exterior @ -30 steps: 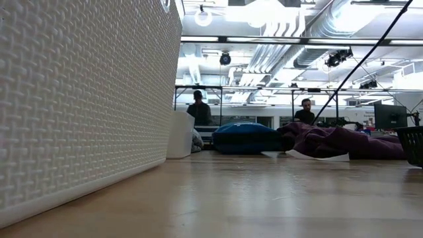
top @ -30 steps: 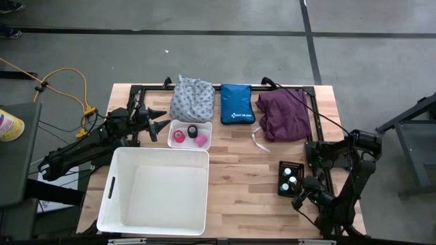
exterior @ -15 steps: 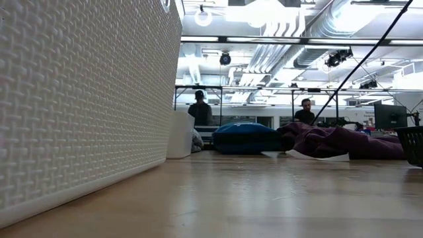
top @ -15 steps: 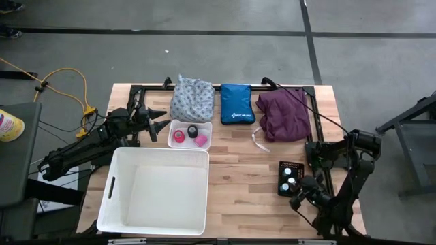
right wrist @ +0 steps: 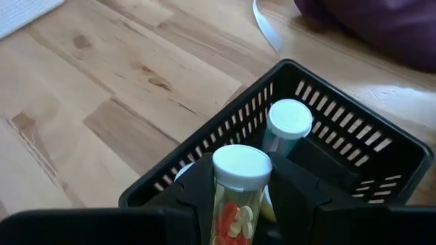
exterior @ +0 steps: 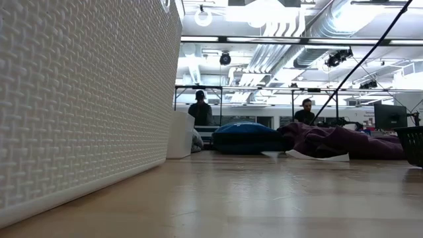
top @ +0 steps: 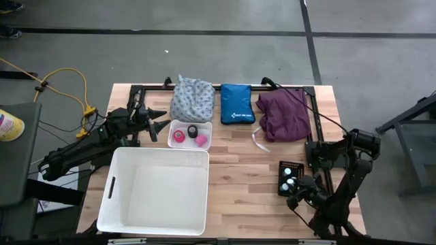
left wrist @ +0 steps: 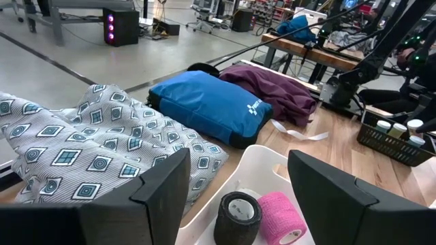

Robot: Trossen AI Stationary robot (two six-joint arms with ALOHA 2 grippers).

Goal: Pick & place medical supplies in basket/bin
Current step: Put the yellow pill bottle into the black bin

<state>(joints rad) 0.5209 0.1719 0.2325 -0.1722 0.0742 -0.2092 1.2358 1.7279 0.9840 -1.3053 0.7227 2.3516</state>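
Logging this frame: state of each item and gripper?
white bin: upright, nothing visible inside
small white tray: holds tape rolls
blue pouch: flat, zipped
black crate: holds capped vials
left gripper: open, above tray
right gripper: shut on vial, above crate

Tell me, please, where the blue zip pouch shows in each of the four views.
High view: blue zip pouch at the table's far edge, between the patterned cloth and the purple cloth.
Low view: pouch centre, left of the purple cloth.
Left wrist view: pouch centre.
Right wrist view: not in it.
Shared landmark: the purple cloth.
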